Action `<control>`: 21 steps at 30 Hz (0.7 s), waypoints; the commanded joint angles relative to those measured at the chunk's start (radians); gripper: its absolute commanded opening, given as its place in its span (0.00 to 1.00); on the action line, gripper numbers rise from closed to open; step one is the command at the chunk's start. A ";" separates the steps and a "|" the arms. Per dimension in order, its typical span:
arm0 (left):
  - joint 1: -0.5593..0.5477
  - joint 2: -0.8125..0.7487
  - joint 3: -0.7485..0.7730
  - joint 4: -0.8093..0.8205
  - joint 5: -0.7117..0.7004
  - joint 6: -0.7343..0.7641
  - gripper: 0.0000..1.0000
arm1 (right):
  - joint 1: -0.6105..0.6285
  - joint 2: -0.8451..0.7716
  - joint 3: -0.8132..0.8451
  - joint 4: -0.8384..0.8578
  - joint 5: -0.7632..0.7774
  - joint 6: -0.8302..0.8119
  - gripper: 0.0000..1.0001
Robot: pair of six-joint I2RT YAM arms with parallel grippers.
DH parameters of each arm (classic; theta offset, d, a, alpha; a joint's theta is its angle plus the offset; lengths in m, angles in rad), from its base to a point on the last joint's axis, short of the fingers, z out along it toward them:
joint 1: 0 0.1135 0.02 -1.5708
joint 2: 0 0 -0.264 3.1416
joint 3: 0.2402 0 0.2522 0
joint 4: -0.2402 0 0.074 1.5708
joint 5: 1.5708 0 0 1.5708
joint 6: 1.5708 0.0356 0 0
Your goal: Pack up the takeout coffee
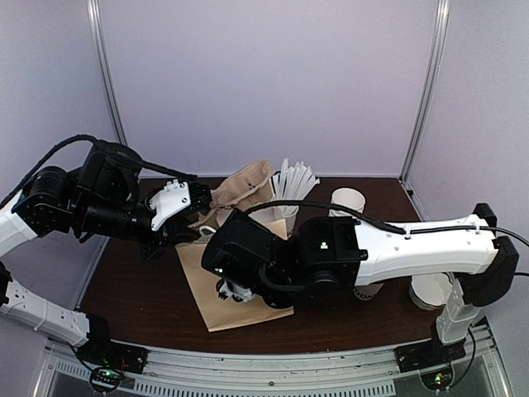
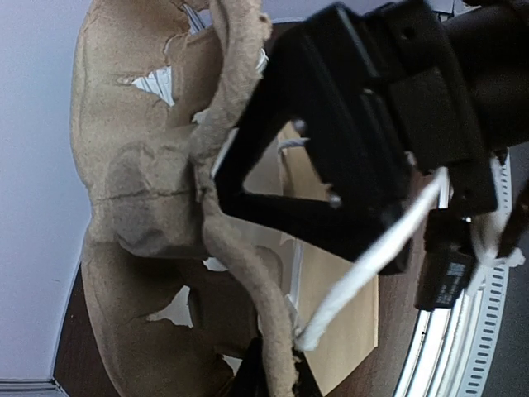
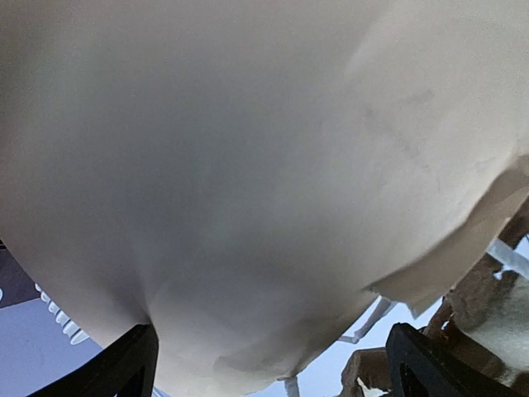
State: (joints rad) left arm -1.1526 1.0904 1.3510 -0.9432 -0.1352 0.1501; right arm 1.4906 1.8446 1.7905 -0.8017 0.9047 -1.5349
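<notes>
Table (image 1: 136,285), right hand (image 1: 226,291) over bag (image 1: 241,318), coffee hidden

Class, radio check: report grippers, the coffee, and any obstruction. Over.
Left gripper shut on pulp carrier. Right gripper open, above paper bag. Lidded coffee not identifiable.

- The white paper takeout coffee cup with dark lettering (image 1: 232,291) is showing only as a small white patch, its lid hidden.
- It is sitting on the right side of the dark brown table (image 1: 140,289), toward the near edge.
</notes>
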 commanded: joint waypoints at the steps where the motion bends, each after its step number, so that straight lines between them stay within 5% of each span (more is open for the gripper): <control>1: 0.004 -0.017 -0.017 0.035 0.056 -0.033 0.00 | -0.044 0.032 0.001 0.075 0.056 -0.023 0.99; 14: 0.004 -0.029 -0.026 0.031 0.050 -0.037 0.00 | -0.050 -0.011 0.049 0.047 0.035 0.018 0.99; 21: 0.004 -0.033 -0.034 0.027 0.036 -0.044 0.00 | -0.057 -0.070 0.024 0.193 0.057 -0.024 0.99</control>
State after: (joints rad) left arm -1.1488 1.0710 1.3319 -0.9157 -0.1051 0.1173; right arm 1.4433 1.8511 1.8076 -0.7364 0.9169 -1.5448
